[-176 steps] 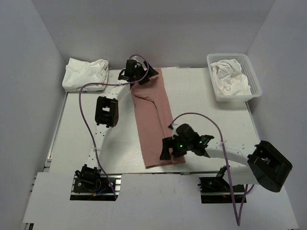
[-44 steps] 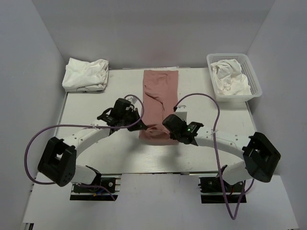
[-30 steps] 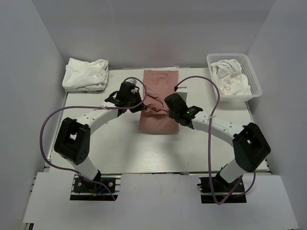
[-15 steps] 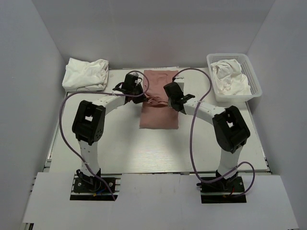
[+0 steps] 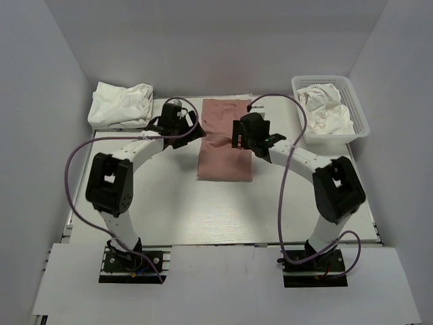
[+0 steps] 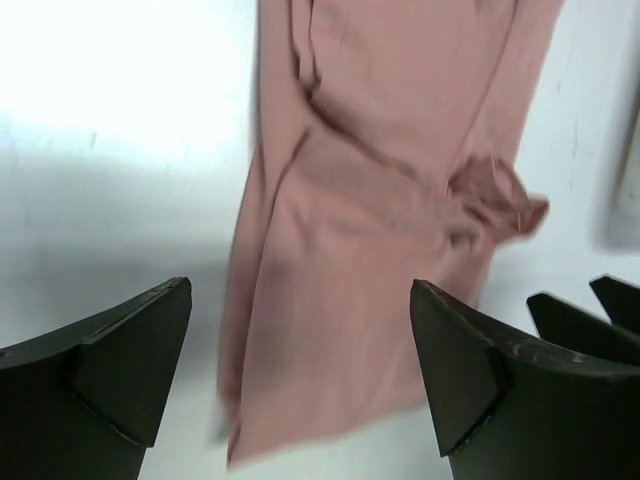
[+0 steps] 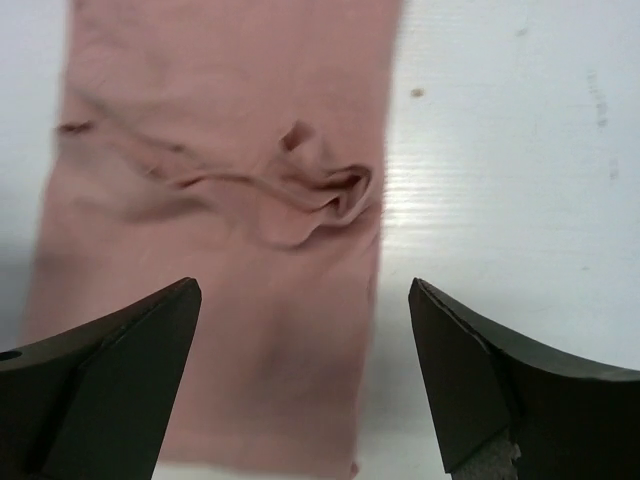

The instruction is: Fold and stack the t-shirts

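Top external view: on the table, the dusty-pink t-shirt lies flat as a narrow folded panel, running from the middle toward 12 o'clock. The left gripper hangs over its 9 o'clock edge and the right gripper over its 3 o'clock edge. Both have their jaws spread wide and hold nothing. The wrist views show pink cloth below each gap, with a bunched crease across it. Farther back, white t-shirts lie heaped at 10 o'clock, and more white cloth fills the basket at 2 o'clock.
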Robot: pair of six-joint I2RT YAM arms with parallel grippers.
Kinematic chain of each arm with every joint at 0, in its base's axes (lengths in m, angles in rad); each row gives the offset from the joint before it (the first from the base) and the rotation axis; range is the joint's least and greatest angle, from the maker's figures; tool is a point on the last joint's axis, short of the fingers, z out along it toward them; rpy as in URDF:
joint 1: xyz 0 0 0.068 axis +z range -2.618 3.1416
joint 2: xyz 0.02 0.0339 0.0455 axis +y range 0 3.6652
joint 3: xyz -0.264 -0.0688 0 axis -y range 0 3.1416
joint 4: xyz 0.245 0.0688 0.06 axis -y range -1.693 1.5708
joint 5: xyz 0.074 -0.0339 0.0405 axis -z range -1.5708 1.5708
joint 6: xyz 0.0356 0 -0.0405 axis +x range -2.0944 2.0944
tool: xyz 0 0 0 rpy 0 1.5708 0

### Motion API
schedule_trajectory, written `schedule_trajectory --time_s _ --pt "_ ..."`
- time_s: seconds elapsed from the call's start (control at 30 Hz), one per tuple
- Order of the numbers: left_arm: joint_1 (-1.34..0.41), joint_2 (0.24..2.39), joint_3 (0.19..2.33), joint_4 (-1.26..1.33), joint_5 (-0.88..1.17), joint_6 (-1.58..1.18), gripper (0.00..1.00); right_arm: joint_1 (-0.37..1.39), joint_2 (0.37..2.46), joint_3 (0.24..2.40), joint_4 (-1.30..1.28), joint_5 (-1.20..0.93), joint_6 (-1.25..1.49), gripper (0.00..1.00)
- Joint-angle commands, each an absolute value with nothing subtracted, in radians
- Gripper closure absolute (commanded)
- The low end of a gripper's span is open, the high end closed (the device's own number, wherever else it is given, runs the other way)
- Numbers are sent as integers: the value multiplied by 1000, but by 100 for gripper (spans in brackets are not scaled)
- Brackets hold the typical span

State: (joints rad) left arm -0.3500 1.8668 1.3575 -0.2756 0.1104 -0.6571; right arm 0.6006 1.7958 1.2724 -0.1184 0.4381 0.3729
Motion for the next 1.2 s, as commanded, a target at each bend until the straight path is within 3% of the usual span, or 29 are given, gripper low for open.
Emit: schedule_trajectory --time_s 0.0,0.2,0.33,0.6,0.83,0.93,1.07,1.1,1.17 --pt "-354 1688 1246 -253 83 -660 0 607 1653 1149 -12 243 360 10" --pt "-364 1516 1049 -274 103 -670 0 611 1670 1100 78 30 336 10" --pt "-364 1413 915 -299 103 -680 0 612 1800 1173 92 -21 360 10" --pt "-364 1264 796 -360 112 -680 0 601 2066 1489 149 294 319 10" --pt "-364 1244 787 -333 127 -657 0 569 2223 1781 17 299 301 10" --pt "-364 1288 798 -281 164 -643 0 569 2117 1689 -28 267 293 10" --pt "-373 1416 841 -200 230 -634 0 565 1855 1390 -11 197 378 10" --pt "-373 1472 859 -189 247 -624 0 561 1706 1200 24 183 411 10" --pt "-373 1529 880 -177 265 -624 0 561 1616 1006 90 161 460 10"
